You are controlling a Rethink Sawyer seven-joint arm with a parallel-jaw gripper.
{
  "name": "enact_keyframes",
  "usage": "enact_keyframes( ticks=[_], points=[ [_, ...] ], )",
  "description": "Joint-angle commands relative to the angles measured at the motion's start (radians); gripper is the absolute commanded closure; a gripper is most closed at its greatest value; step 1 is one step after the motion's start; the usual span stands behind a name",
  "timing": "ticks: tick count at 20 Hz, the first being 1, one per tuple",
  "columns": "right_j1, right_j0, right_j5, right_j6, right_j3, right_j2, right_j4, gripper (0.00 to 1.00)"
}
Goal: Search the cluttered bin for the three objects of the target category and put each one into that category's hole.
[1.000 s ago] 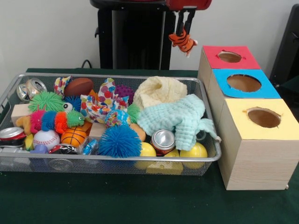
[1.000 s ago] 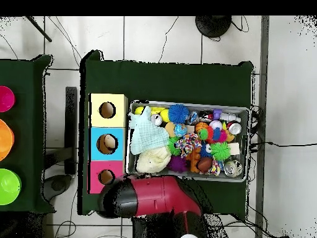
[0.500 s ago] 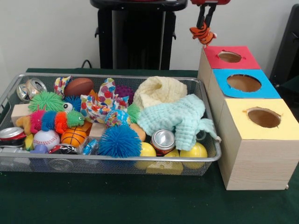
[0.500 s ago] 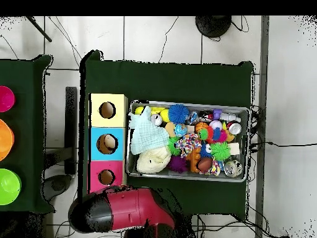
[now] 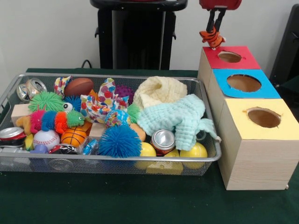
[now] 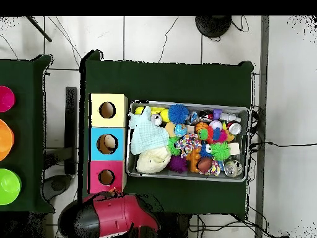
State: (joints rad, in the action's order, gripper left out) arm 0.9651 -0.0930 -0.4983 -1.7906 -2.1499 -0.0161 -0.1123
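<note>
The wire mesh bin [image 5: 9, 95] holds toys, balls, cans and cloths; it also shows in the overhead view [image 6: 250, 144]. My gripper [image 5: 215, 29] hangs at the top of the front view, shut on a small orange tiger toy [image 5: 212, 38]. The toy hangs just left of and above the red-topped box's hole [image 5: 229, 56]. In the overhead view only my red arm [image 6: 117, 214] shows, below the red box [image 6: 106, 177]. The blue-topped box [image 5: 244, 83] and the yellow-topped box [image 5: 263, 118] stand in a row with it.
In the bin lie a mint cloth [image 5: 180, 117], a cream cloth [image 5: 159, 90], a blue spiky ball [image 5: 119, 141], a striped caterpillar toy [image 5: 50, 120] and cans [image 5: 163, 140]. A second table with coloured bowls [image 6: 7, 186] stands left in the overhead view.
My gripper has carried the tiger toy to the right, from over the bin's back edge to beside the red box's hole. The arm swung left in the overhead view.
</note>
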Motion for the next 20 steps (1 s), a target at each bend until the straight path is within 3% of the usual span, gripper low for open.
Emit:
enact_keyframes(
  ticks=[1,8,20],
  points=[
    [-0.064,-0.006,0.089,-0.247,-0.046,-0.015,0.052,1.00],
    [-0.063,-0.023,0.084,-0.240,-0.042,-0.031,0.061,1.00],
    [-0.082,-0.115,-0.013,-0.275,0.046,-0.068,0.114,1.00]
  ],
)
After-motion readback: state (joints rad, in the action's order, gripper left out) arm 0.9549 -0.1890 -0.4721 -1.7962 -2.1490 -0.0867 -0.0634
